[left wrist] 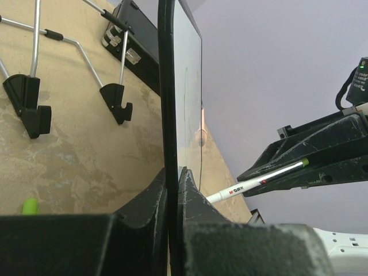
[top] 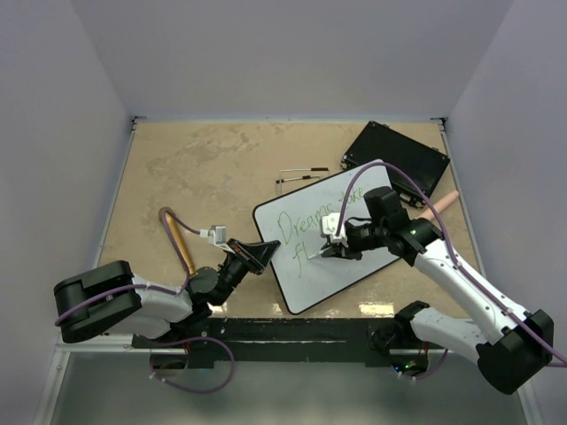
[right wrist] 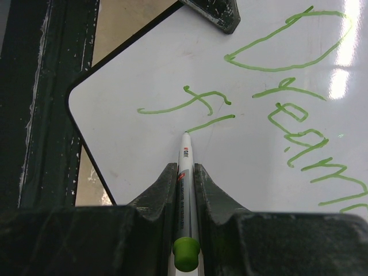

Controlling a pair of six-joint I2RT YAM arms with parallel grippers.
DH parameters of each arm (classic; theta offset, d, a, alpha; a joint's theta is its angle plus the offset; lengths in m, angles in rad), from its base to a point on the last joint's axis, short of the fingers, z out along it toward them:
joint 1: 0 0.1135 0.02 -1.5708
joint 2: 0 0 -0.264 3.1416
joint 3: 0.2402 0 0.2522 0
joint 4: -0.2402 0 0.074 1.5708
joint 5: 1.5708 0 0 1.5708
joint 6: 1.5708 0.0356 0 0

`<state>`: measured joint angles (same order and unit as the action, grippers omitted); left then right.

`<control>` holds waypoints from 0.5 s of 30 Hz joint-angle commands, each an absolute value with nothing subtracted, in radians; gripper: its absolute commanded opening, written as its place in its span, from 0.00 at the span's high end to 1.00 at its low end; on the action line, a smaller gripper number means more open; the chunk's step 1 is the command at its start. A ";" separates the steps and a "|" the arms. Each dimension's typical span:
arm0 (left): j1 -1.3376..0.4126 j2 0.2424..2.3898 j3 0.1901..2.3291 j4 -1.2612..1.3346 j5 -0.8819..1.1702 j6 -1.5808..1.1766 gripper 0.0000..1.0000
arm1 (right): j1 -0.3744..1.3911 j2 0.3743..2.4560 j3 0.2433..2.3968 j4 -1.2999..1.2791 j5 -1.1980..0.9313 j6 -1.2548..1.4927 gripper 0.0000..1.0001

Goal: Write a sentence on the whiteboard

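Right hand (right wrist: 185, 168) grips the pen (right wrist: 185, 150), its tip just ahead on the whiteboard (right wrist: 132, 63); left hand (left wrist: 172, 172) clamps the board's edge. Best to press lightly and stroke steadily.

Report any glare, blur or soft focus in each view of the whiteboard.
Right wrist: glare streaks on the whiteboard wash out green strokes at upper right. Left wrist: the left gripper, close to the lens, looks soft. Top external: even light, but the writing is small and hard to read.
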<state>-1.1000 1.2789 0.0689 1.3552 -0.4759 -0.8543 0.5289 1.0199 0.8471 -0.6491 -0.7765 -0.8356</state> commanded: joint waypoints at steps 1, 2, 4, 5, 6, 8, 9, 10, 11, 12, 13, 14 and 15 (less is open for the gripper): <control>-1.101 1.293 0.057 1.405 -0.479 -0.715 1.00 | 0.528 0.985 0.891 -0.666 -0.730 -0.848 1.00; -1.101 1.292 0.055 1.405 -0.479 -0.715 1.00 | 0.528 0.977 0.900 -0.666 -0.735 -0.845 1.00; -1.101 1.292 0.054 1.407 -0.480 -0.716 1.00 | 0.508 0.962 0.926 -0.667 -0.758 -0.844 1.00; -1.101 1.290 0.052 1.408 -0.480 -0.716 1.00 | 0.496 0.954 0.933 -0.666 -0.767 -0.844 1.00; -1.101 1.290 0.052 1.407 -0.480 -0.718 1.00 | 0.483 0.953 0.939 -0.666 -0.790 -0.842 1.00; -1.101 1.289 0.051 1.407 -0.479 -0.718 1.00 | 0.453 0.951 0.945 -0.652 -0.813 -0.833 1.00; -1.101 1.287 0.051 1.407 -0.479 -0.716 1.00 | 0.448 0.953 0.940 -0.643 -0.818 -0.827 1.00; -1.101 1.287 0.051 1.408 -0.477 -0.718 1.00 | 0.443 0.954 0.934 -0.620 -0.808 -0.812 1.00; -1.101 1.287 0.051 1.408 -0.477 -0.718 1.00 | 0.442 0.956 0.927 -0.602 -0.799 -0.799 1.00; -1.101 1.287 0.049 1.408 -0.477 -0.718 1.00 | 0.443 0.954 0.919 -0.586 -0.793 -0.789 1.00; -1.101 1.287 0.051 1.408 -0.476 -0.718 1.00 | 0.442 0.954 0.907 -0.562 -0.778 -0.770 1.00; -1.101 1.287 0.051 1.408 -0.476 -0.719 1.00 | 0.443 0.957 0.904 -0.557 -0.779 -0.767 1.00; -1.101 1.289 0.051 1.408 -0.476 -0.719 1.00 | 0.443 0.963 0.900 -0.554 -0.784 -0.765 1.00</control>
<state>-1.1004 1.2781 0.0689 1.3563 -0.4751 -0.8547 0.4446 0.9619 0.9043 -0.6231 -0.7761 -0.8082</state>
